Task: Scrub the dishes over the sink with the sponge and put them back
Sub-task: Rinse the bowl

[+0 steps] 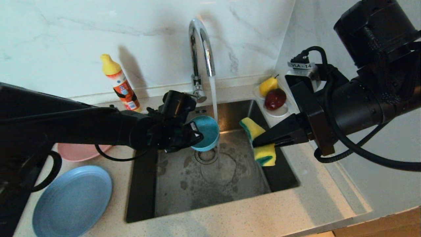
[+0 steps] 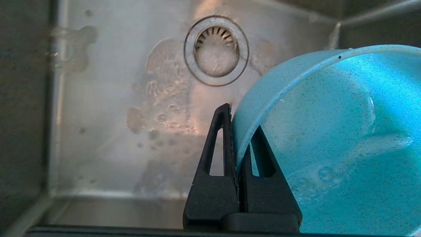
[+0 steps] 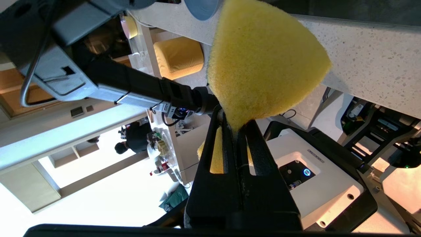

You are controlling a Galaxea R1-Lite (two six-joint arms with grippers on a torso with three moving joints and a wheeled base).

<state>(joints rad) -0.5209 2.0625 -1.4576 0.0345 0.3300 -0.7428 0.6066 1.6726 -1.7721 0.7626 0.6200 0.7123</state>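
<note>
From the head view, the left gripper holds the small teal bowl over the sink, tilted a little with its mouth facing up. Only the left wrist view shows how: the fingers pinch the bowl's rim, one inside and one outside, with the drain beyond them and bare steel all round. The right gripper squeezes the sponge at its middle, its long axis running up and down near the sink's right wall; the right wrist view shows the yellow face bulging past the fingertips. The blue plate and pink plate lie on the surface to the left of the sink.
</note>
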